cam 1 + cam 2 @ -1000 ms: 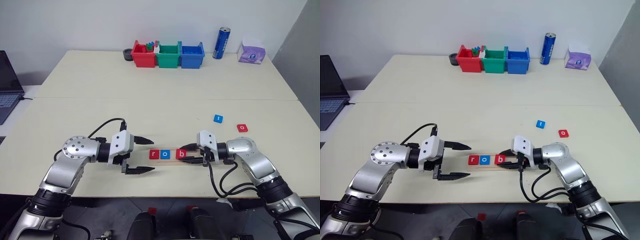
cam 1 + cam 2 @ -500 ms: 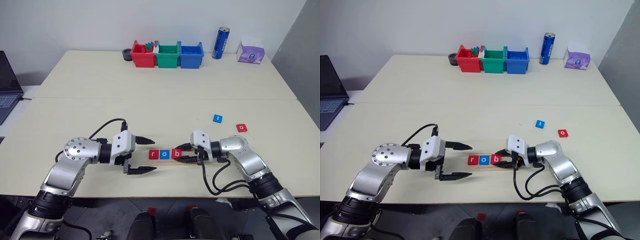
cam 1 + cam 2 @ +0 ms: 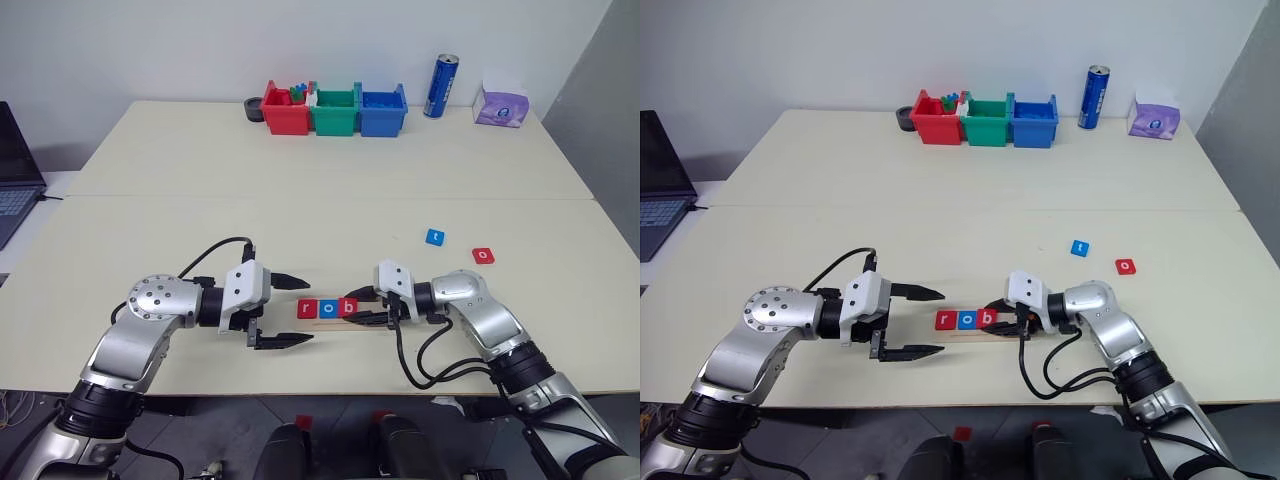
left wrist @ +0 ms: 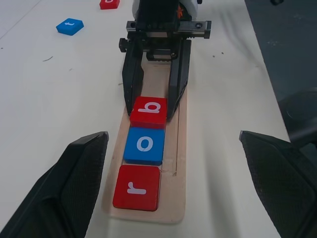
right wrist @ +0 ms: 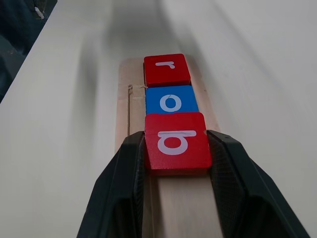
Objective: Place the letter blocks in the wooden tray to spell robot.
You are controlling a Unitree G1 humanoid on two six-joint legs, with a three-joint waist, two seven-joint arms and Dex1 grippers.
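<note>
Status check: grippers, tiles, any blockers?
Right gripper shut on red b tile, in wooden tray against blue o. Left gripper open, empty. Loose t and o unobstructed.

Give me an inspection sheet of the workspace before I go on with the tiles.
Surface: pale table, two tops joined.
Job's things: wooden tray holds red r, blue o, red b in a row; blue t and red o loose on the table.
Clutter: red bin, green bin, blue bin, blue can, tissue box.
Grippers: right tool shut on red b; left tool open, empty.
Cables: black loops at both wrists.
Surroundings: laptop at the left.
</note>
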